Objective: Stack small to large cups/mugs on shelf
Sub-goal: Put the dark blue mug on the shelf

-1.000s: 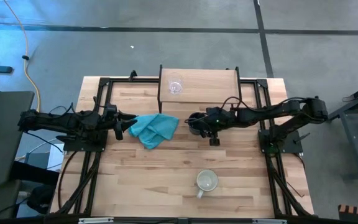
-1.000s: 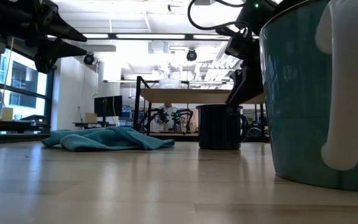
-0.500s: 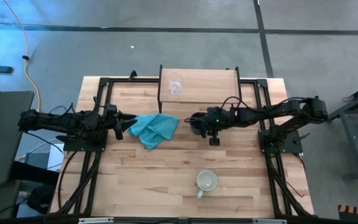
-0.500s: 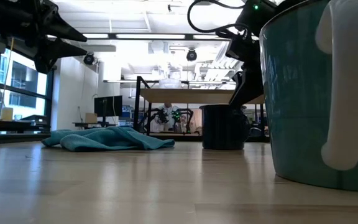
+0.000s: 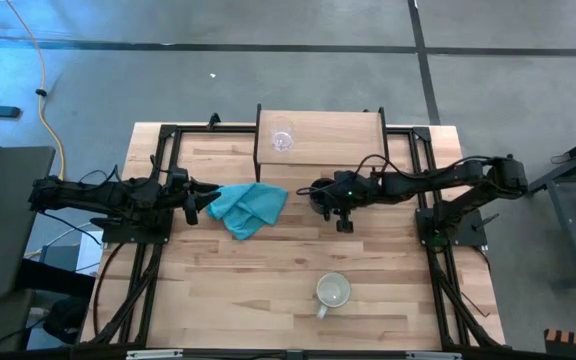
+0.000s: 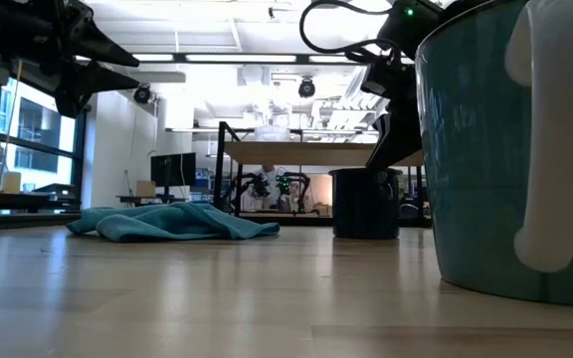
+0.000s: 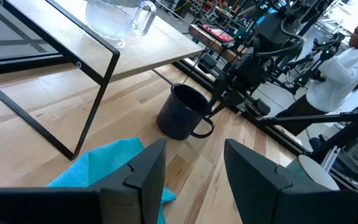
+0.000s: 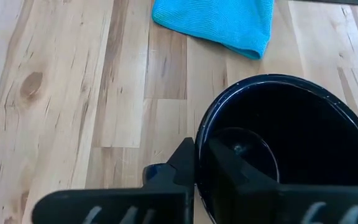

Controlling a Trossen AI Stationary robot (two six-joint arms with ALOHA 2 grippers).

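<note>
The black mug [image 5: 319, 198] stands on the table in front of the shelf [image 5: 338, 133], and my right gripper [image 5: 327, 193] is shut on its rim. The small clear glass cup [image 5: 282, 139] stands on the shelf's left part, also seen as the glass cup [image 7: 118, 17] in the left wrist view. The pale mug [image 5: 332, 291] stands near the table's near edge. My left gripper [image 5: 197, 201] hangs open above the table, left of a teal cloth [image 5: 249, 207]. My right gripper pinches the black mug's wall at the rim [image 8: 199, 144], one finger inside the mug and one outside. The hold is right beside the handle [image 8: 156, 169]. The fingers come slanting down from the table's right side. The mug stays upright, its base on the table.
The teal cloth lies crumpled between the two grippers, just left of the black mug. The shelf's black legs [image 7: 92, 93] stand close behind the mug. A person [image 7: 347, 68] is in the room beyond the table. Bare wood lies between the black mug and the pale mug.
My right gripper has shut on the black mug's rim. The mug has slid a little toward the table's right edge, still upright on the table.
</note>
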